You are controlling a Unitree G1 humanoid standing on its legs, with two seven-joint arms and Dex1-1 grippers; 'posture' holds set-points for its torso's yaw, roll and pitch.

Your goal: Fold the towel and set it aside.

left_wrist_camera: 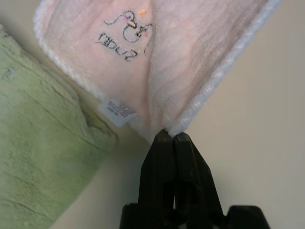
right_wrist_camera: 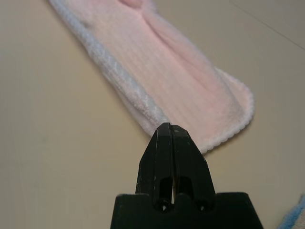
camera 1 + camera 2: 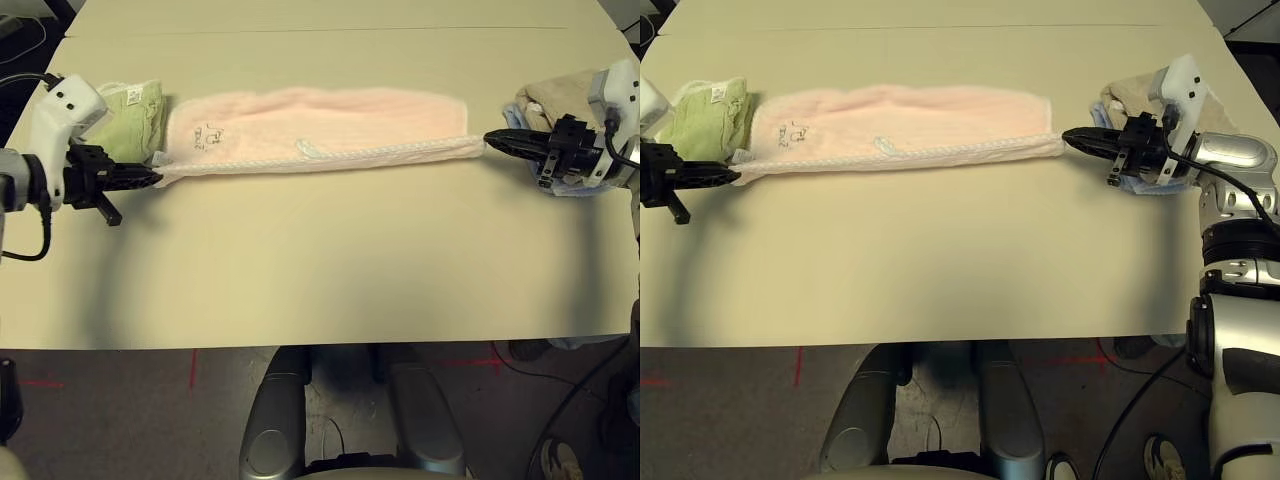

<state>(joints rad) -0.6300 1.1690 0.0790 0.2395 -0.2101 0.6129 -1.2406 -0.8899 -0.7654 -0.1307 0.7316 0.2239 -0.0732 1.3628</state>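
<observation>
So we've got the big beige table [image 3: 320, 270] under everything; stretched across it between our two claws is the pale pink towel [image 3: 320, 125], folded lengthwise into a long band, its white corded edge on the side nearer us; the far folded edge bulges away from the claws. Our left gripper [image 3: 150, 178] is clenched on the towel's left corner, and just beyond that claw's tips we can see the little dark embroidered mark [image 1: 128, 33] and a white label [image 1: 116, 110]; our right gripper [image 3: 1072, 134] is pinched tight on the opposite corner, towel running straight away from its tips. A folded light green towel [image 3: 135, 120] lies right behind the left claw, touching the pink one's end; a beige towel [image 3: 1130, 95] is bunched just behind the right claw.
</observation>
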